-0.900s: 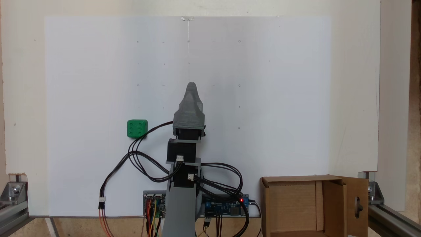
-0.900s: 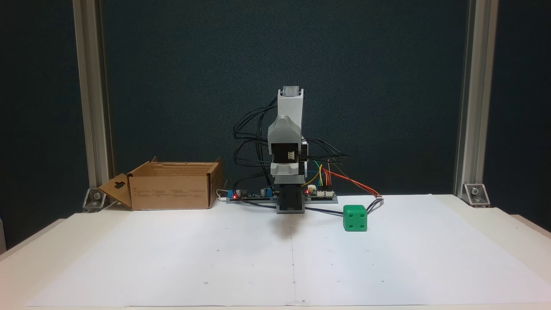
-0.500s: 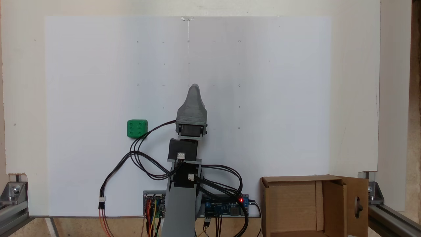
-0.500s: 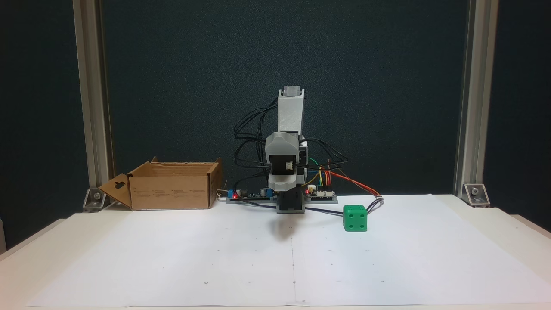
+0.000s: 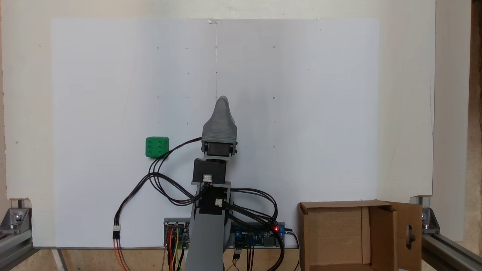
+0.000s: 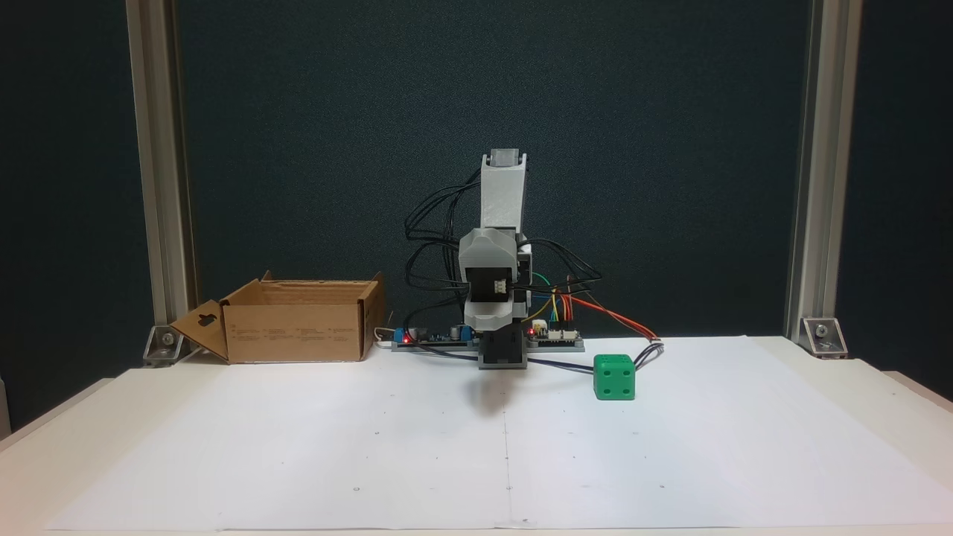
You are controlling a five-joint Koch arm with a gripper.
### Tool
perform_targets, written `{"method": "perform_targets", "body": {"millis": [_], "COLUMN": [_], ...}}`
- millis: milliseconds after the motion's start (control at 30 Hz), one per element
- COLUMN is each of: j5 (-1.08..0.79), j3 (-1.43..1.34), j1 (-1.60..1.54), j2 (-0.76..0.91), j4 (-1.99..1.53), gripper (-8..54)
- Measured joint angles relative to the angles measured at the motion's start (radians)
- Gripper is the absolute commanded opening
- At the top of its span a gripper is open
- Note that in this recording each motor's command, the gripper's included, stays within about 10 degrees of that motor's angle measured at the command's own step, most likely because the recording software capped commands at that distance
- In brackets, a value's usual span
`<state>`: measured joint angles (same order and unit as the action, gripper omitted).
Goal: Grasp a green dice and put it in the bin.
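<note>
The green dice [image 5: 157, 146] sits on the white sheet, apart from the arm; in a fixed view [image 6: 614, 377] it lies right of the arm's base, with a black cable passing just behind it. My gripper [image 5: 223, 101] is a grey tapered shape pointing along the sheet's centre line, to the right of the dice and not touching it. Its jaws lie one over the other, so only one tip shows. The bin [image 5: 339, 205], a brown cardboard box with a side flap folded outward, stands at the lower right corner; seen from the front, the bin [image 6: 294, 331] is left of the arm.
Controller boards [image 5: 260, 235] and looping black cables [image 5: 165, 188] lie around the arm's base. Aluminium posts [image 6: 811, 171] stand at both rear corners of the table. The white sheet [image 5: 301, 94] stretches away in front of the gripper.
Early on the wrist dropped lower and the gripper tip shifted slightly right. In the last half second nothing has moved; dice and bin stay put.
</note>
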<state>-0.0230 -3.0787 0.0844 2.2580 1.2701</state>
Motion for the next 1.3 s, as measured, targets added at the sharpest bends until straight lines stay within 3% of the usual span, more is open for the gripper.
{"method": "perform_targets", "body": {"millis": [900, 1133, 1300], "j5": [-0.002, -0.002, -0.002], "j3": [0.0, 0.112, 0.39], "j1": [-0.006, -0.008, -0.005], "j2": [0.0, 0.0, 0.0], "j4": [-0.021, -0.451, -0.816], "gripper": [43.9, 43.9, 43.9]}}
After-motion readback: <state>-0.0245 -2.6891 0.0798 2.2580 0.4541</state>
